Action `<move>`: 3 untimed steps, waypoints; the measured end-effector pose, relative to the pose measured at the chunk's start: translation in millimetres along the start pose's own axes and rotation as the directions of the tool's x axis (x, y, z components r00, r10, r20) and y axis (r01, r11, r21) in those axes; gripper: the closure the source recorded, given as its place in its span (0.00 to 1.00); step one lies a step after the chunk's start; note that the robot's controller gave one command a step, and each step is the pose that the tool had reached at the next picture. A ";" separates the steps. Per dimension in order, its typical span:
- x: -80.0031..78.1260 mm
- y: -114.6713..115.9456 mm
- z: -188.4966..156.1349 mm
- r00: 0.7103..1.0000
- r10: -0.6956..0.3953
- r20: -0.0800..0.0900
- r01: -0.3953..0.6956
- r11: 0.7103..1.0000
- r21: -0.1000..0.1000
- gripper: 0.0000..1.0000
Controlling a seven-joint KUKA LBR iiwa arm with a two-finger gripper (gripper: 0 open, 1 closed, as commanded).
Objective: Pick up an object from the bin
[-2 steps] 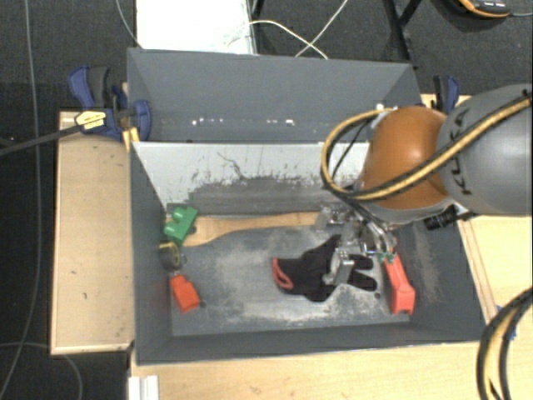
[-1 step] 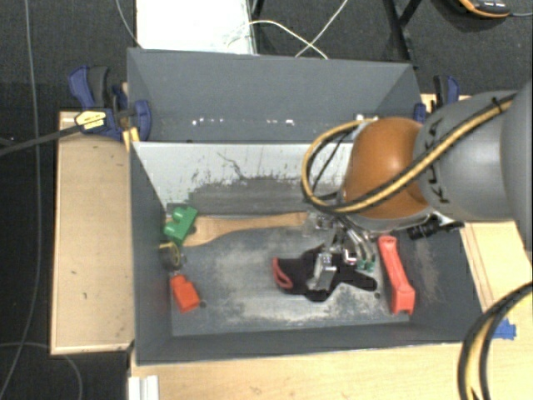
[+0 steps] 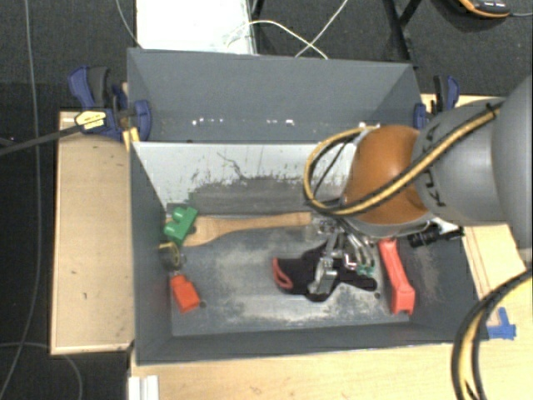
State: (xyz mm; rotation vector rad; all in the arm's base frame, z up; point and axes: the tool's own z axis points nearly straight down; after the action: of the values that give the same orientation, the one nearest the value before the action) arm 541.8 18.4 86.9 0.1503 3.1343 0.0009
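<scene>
grasp step, likely: gripper [image 3: 327,273] low on black item [image 3: 290,272], 5 o'clock of bin [image 3: 152,257]; red bar [image 3: 398,278] at 3 o'clock. jaw opening: cannot tell. next: secure grip, lift straight.

Orange-covered wrist [image 3: 379,177] low over black thing [image 3: 289,272] in grey bin [image 3: 250,94]

the arm [image 3: 466,173] hides one end of the wooden stick [image 3: 250,221] and part of the black thing [image 3: 291,271].
</scene>
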 end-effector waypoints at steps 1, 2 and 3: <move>25.9 -5.4 9.1 1.000 0.009 0.009 -0.009 1.000 -0.002 1.00; 25.9 -5.4 9.1 1.000 0.009 0.009 -0.009 1.000 -0.002 1.00; 21.5 -3.8 -88.5 1.000 -0.008 0.008 0.008 1.000 -0.003 1.00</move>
State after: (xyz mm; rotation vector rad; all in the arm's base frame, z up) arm 519.7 16.6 175.3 0.1369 3.1266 0.0043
